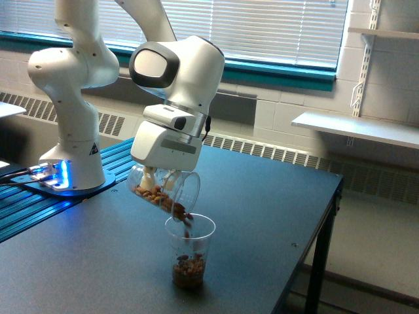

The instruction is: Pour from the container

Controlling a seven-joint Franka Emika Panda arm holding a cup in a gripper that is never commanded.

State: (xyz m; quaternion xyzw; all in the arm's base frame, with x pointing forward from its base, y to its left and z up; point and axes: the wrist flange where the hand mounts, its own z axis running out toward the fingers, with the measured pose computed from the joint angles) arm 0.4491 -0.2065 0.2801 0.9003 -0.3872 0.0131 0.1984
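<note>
the robot's hand [156, 178] is clamped on a clear plastic cup of nuts [163, 191], tipped over a taller cup [189, 252] on the bench [262, 216]; likely light, thin-walled, best gripped gently mid-wall.

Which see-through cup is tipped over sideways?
The container held in the gripper. It leans mouth-down, spilling brown bits. The other cup stands upright on the table below, catching them.

White blinds [262, 29] fill the window along the top of the frame, above a teal sill [281, 72]. A white block wall [386, 85] with shelves [357, 127] stands at right. A radiator [262, 149] runs behind the dark tabletop [262, 216].
</note>
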